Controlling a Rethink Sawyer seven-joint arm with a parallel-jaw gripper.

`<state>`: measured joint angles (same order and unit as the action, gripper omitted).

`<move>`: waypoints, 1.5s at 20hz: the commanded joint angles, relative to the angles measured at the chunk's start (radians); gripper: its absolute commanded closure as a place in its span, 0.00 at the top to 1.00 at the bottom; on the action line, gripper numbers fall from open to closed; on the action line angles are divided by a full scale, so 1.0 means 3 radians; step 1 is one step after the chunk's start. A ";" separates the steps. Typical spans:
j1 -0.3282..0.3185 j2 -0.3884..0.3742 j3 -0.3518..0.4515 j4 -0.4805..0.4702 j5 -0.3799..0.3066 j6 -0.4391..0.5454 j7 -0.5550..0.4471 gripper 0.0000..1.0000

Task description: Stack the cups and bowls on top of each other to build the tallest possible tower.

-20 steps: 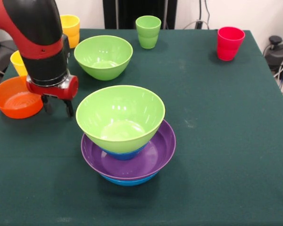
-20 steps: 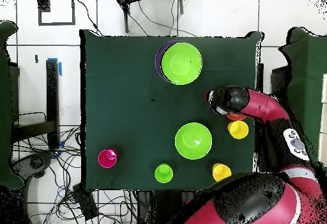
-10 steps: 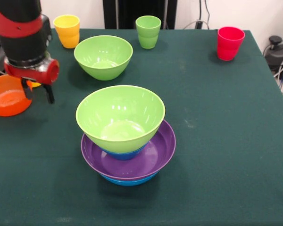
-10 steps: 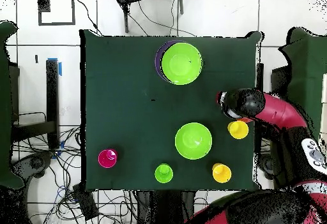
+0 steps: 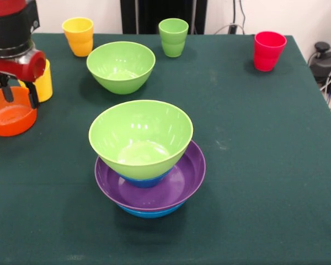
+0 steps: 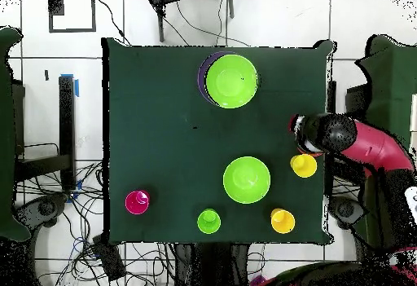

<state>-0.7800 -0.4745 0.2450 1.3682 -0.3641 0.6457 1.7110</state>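
At left edge of the front view, the gripper (image 5: 19,94) hangs spread, empty, over the orange bowl (image 5: 10,114); light, stiff, slick plastic, likely best pinched across its rim.

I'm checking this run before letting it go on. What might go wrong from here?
The hand hangs open over the orange bowl, right beside the yellow cup; a finger could knock the cup over. The bowl sits at the table edge, so a poor grip could push it off.
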 commanded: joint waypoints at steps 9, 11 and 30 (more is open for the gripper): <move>-0.0007 0.0181 0.0216 0.0124 -0.0310 -0.0116 -0.0478 1.00; -0.0014 0.0225 0.0215 0.0092 -0.0324 -0.0144 -0.0481 1.00; -0.0150 0.0324 0.0254 0.0034 -0.0395 -0.0142 -0.0579 1.00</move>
<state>-0.8236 -0.4339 0.2468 1.3719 -0.3867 0.6457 1.7110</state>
